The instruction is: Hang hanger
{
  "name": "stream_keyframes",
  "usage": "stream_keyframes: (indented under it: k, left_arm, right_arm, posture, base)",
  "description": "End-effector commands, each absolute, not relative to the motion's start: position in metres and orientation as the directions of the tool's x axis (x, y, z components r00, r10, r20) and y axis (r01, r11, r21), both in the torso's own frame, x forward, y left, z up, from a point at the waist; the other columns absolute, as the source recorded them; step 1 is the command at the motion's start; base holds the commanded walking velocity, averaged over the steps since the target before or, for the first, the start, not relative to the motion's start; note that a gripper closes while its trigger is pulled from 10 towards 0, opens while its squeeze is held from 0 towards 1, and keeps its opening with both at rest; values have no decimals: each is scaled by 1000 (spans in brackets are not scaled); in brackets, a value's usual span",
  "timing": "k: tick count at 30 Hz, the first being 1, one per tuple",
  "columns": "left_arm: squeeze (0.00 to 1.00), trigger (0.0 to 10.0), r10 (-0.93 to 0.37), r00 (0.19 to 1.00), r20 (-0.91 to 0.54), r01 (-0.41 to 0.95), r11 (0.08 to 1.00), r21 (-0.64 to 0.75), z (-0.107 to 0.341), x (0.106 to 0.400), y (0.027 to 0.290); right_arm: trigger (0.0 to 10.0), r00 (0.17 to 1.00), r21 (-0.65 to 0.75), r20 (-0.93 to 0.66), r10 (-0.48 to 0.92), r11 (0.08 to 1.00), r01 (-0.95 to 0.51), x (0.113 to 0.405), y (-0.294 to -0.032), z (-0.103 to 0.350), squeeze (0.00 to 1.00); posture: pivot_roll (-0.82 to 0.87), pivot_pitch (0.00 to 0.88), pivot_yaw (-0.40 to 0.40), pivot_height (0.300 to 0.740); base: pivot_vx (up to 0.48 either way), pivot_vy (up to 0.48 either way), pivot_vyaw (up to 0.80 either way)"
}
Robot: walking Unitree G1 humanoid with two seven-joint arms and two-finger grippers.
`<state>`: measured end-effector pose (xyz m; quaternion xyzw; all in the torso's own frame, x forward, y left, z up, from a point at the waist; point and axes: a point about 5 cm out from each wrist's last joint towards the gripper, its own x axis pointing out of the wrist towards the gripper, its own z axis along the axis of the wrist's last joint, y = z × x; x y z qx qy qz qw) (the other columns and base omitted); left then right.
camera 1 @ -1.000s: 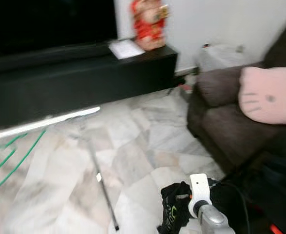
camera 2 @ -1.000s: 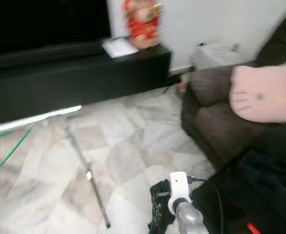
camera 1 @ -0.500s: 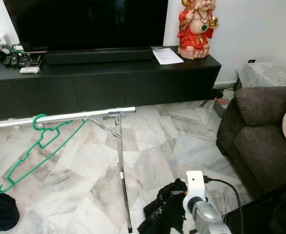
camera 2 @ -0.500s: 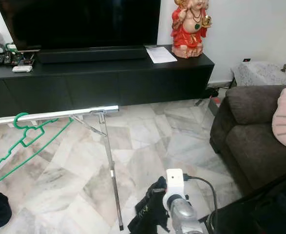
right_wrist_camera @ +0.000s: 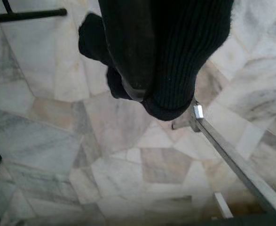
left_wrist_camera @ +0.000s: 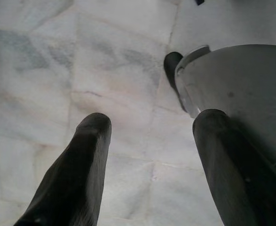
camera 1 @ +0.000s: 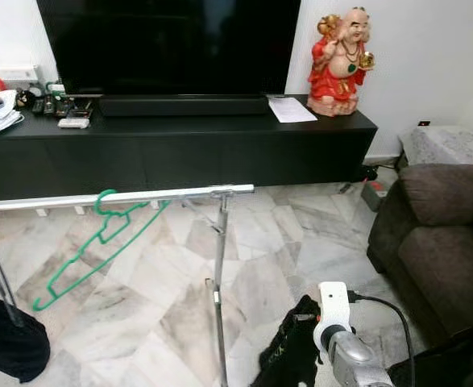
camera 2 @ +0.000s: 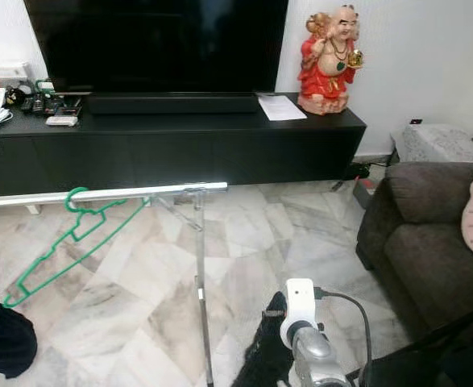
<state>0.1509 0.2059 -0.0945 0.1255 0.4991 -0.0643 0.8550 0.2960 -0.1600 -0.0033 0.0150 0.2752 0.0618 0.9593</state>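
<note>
Marble floor with grey and beige veins covers the room, and at the far side a long black TV cabinet stands against the white wall, with a red figurine on its right end. From the head cameras, a silver rail of a clothes rack runs from the left toward the middle, carried by a thin metal leg. On this rail hangs a green hanger: thin, made of plastic, with its hook over the rail and its body tilted down to the left. A brown sofa is at the right. Near the bottom, the right arm with its white wrist block holds a black garment low over the floor.

From the left wrist, the left gripper points down at the marble, its two black fingers well apart with nothing between them.

From the right wrist, the right gripper is wrapped in the black knitted cloth; one finger shows pressed against the fabric, so it seems clamped on the garment. Part of the rack's metal bar lies beyond it.
</note>
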Motion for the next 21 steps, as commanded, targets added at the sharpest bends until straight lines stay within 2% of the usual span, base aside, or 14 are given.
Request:
stream_keyframes:
  k: [1, 11, 21]
  left_arm:
    - [0, 10000, 17, 474, -880, 235, 961, 145, -96, 148, 204]
    - [0, 10000, 21, 468, -884, 211, 968, 134, -99, 142, 202]
    - [0, 10000, 20, 464, -885, 227, 964, 141, -98, 142, 204]
  right_arm:
    - [10000, 851, 60, -514, 107, 994, -90, 298, -166, -1, 0]
    - [10000, 845, 44, -525, 99, 995, -89, 295, -173, -4, 0]
    - [10000, 844, 47, -533, 62, 998, -44, 291, -176, -7, 0]
  posture:
    - [-27, 0, -23, 740]
    - [-20, 0, -38, 740]
    - [-40, 0, -3, 740]
  base:
    - [0, 274, 0]
    - [0, 270, 0]
    - [0, 269, 0]
